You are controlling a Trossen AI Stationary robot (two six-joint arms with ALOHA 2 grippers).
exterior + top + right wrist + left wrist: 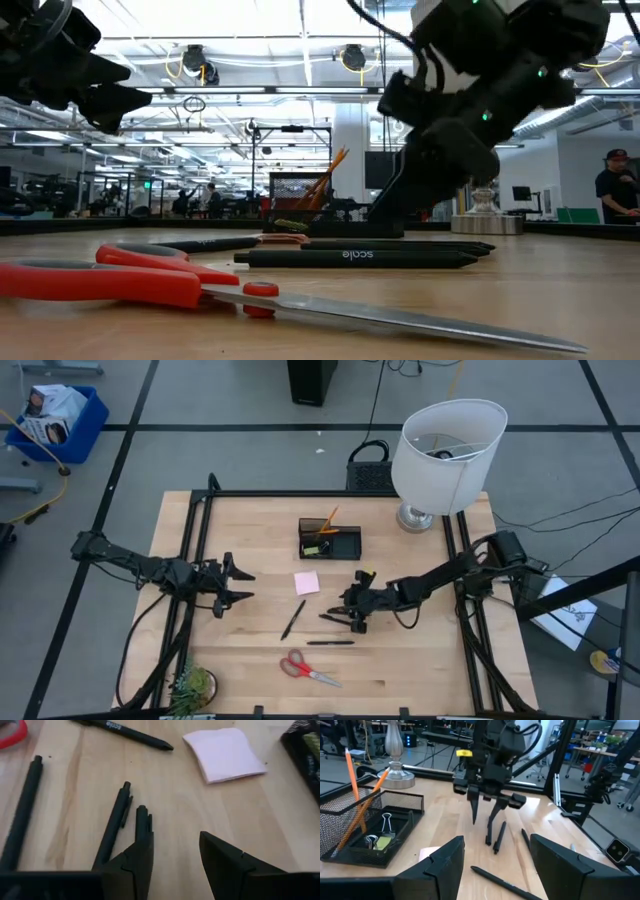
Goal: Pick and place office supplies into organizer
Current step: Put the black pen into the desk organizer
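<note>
Right gripper [352,612], working: low over the table's middle, fingers parted and gripping nothing, one fingertip beside a black pen [145,827] that lies flat beside a second pen [114,822]. Left gripper [240,587], waiting: raised over the table's left half, fingers spread, nothing held. Lamp [445,455], white shade, standing at the far right corner of the wooden table [420,670]. Organizer [330,540], black mesh, at far centre; two orange pencils [357,800] lean in its cup section, binder clips [385,825] lie in its low tray. Scissors [308,668], red-handled, flat near the front edge. Sticky-note pad [307,582], pink, between organizer and pens. Two further black pens, one [293,619] left of the right gripper, one [330,643] in front of it. Plant [192,685], small, green, at the front left corner.
</note>
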